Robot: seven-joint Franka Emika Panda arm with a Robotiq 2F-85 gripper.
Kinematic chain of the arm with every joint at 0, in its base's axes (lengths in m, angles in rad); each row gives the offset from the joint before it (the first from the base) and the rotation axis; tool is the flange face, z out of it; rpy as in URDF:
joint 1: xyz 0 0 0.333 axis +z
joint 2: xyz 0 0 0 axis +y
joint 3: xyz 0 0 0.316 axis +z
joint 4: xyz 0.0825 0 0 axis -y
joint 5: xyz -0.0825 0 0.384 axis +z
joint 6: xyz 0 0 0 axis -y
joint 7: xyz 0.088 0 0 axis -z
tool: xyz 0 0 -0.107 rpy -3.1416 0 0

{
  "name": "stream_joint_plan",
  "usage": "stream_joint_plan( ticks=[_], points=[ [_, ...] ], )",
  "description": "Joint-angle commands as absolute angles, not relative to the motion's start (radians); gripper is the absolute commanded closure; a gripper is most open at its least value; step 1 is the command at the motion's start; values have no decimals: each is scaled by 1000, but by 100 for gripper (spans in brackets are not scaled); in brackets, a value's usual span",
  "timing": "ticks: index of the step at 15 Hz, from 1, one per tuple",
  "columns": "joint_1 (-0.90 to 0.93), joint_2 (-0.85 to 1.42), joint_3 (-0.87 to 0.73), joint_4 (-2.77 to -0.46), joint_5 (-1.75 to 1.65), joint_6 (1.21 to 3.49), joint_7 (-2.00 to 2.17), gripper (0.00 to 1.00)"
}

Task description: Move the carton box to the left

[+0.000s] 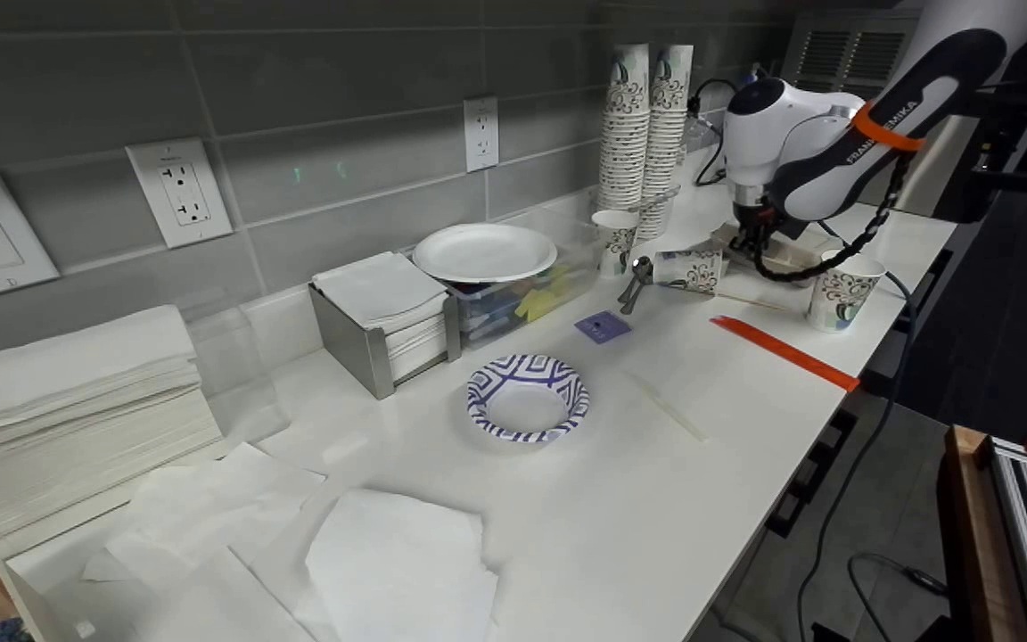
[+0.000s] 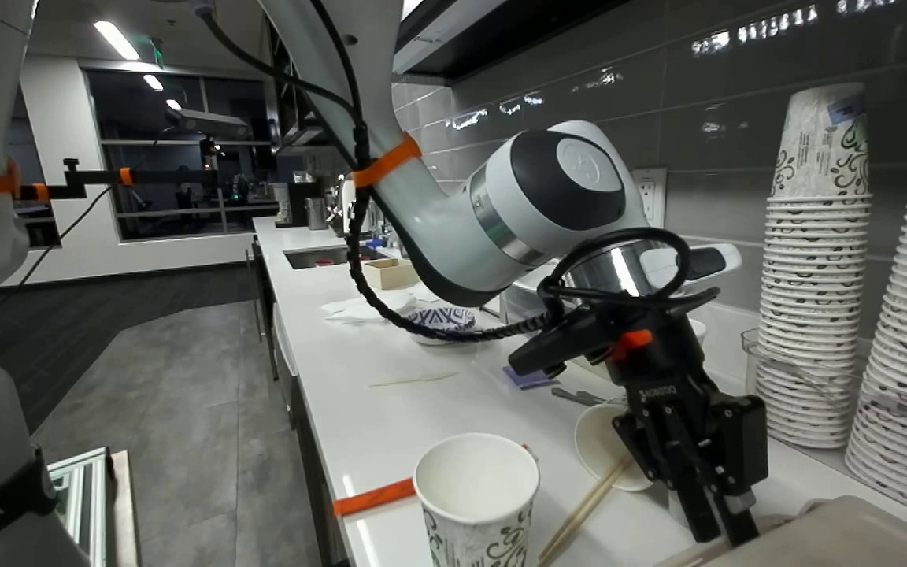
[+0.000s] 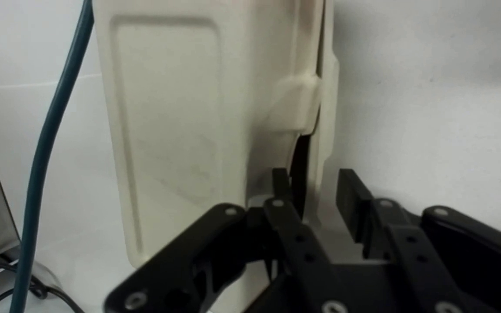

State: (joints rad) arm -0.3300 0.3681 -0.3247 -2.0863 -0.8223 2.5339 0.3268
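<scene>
A tall stack of patterned paper cups (image 1: 623, 147) and a second stack (image 1: 665, 147) stand near the wall (image 1: 344, 107) on the far side of the table (image 1: 638, 508). Loose cups number three: an upright cup (image 1: 614, 242) just before the stacks, a tipped cup (image 1: 688, 270) on its side, and a near cup (image 1: 843, 292) standing by the near edge. Two spoons (image 1: 640, 272) lie just left of the tipped cup; two thin sticks (image 2: 586, 508) lie by its mouth. I count one blue-patterned bowl (image 1: 527, 401), one white plate (image 1: 484, 252), one purple packet (image 1: 603, 327), one orange-red strip (image 1: 785, 353) and one pale stick (image 1: 681, 418).

The one carton box (image 3: 168, 117) sits toward the far right, just beyond the tipped cup. It is light tan and flattish, round-cornered, with a shallow sunken panel on top. Along one long side a tab juts toward a thin lip, above a dark slit. The gripper (image 3: 313, 182) is there, its two fingers slightly spread, one either side of the lip; whether they touch it I cannot tell.
</scene>
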Motion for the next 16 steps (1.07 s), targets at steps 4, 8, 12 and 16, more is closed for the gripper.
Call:
stream_joint_plan(
  ticks=[4, 8, 12, 16],
  points=[
    [-333, 418, -337, -2067, -748, 2562, 272, 78],
    [-329, 425, -338, -2065, -701, 2570, 244, 100],
    [-300, 389, -347, -2072, -680, 2545, 258, 99],
    [-266, 313, -345, -2097, -657, 2499, 273, 99]
  ],
)
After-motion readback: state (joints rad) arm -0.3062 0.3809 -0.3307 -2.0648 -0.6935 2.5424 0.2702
